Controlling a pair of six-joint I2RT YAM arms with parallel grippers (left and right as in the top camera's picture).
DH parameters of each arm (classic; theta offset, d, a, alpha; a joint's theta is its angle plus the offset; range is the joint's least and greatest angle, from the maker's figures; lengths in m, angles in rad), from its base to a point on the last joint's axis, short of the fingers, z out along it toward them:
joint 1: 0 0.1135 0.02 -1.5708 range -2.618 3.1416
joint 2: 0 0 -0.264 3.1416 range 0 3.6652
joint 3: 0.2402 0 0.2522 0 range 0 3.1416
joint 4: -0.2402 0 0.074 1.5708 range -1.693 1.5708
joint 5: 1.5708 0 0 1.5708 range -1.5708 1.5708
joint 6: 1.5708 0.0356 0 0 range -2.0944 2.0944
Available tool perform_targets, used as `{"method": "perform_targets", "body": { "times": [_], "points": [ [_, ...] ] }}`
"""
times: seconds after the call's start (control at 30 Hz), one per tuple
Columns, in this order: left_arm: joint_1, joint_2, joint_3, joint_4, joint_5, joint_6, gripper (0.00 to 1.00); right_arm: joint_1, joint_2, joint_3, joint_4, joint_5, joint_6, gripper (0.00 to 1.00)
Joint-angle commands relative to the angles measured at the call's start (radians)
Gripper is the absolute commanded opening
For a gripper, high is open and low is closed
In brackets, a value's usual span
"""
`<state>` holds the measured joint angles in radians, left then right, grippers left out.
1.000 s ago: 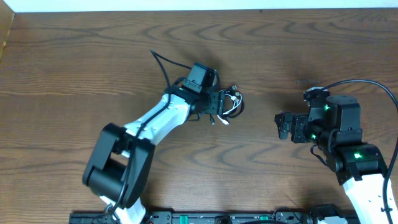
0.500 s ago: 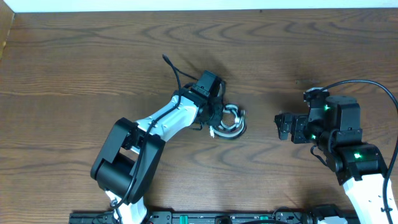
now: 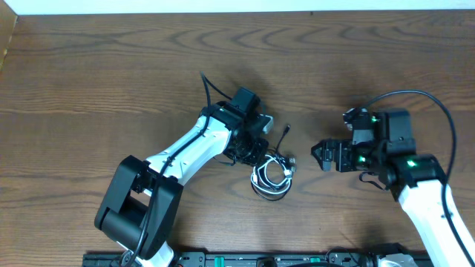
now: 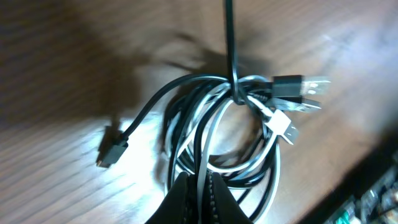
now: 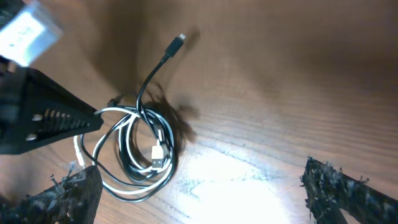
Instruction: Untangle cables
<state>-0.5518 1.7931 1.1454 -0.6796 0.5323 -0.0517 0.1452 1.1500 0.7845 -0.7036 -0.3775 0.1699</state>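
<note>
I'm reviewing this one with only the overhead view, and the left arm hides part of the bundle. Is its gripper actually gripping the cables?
Observer: Yes. The left wrist view shows the left gripper closed on strands of the cables at the coil's edge.
Operator: Are the two separated?
Observer: No. The white cable and black cable are coiled together, with a black strand looped around them beside the USB plugs.
Operator: And the right gripper?
Observer: In the right wrist view, the right gripper is wide open and holding nothing.
</note>
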Motion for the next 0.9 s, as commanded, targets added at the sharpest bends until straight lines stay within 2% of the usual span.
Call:
{"method": "perform_targets", "body": {
  "times": [0.0, 0.1, 0.23, 0.47, 0.7, 0.87],
  "points": [
    [-0.004, -0.01, 0.011, -0.007, 0.139, 0.116, 0.07, 0.021, 0.067, 0.017, 0.007, -0.029, -0.018, 0.97],
    [0.003, -0.018, 0.011, -0.007, 0.19, 0.13, 0.08, 0.027, 0.139, 0.017, 0.016, -0.025, -0.017, 0.89],
    [0.008, -0.053, 0.011, -0.007, 0.243, 0.13, 0.07, 0.027, 0.22, 0.017, 0.03, -0.025, 0.007, 0.87],
    [0.008, -0.204, 0.011, 0.016, 0.3, 0.129, 0.07, 0.027, 0.302, 0.017, 0.038, -0.058, 0.012, 0.88],
    [0.008, -0.298, 0.011, 0.057, 0.362, 0.072, 0.08, 0.027, 0.303, 0.017, 0.063, -0.195, -0.025, 0.9],
    [0.008, -0.304, 0.011, 0.101, 0.507, 0.073, 0.07, 0.027, 0.303, 0.017, 0.087, -0.346, -0.082, 0.94]
  ]
}}
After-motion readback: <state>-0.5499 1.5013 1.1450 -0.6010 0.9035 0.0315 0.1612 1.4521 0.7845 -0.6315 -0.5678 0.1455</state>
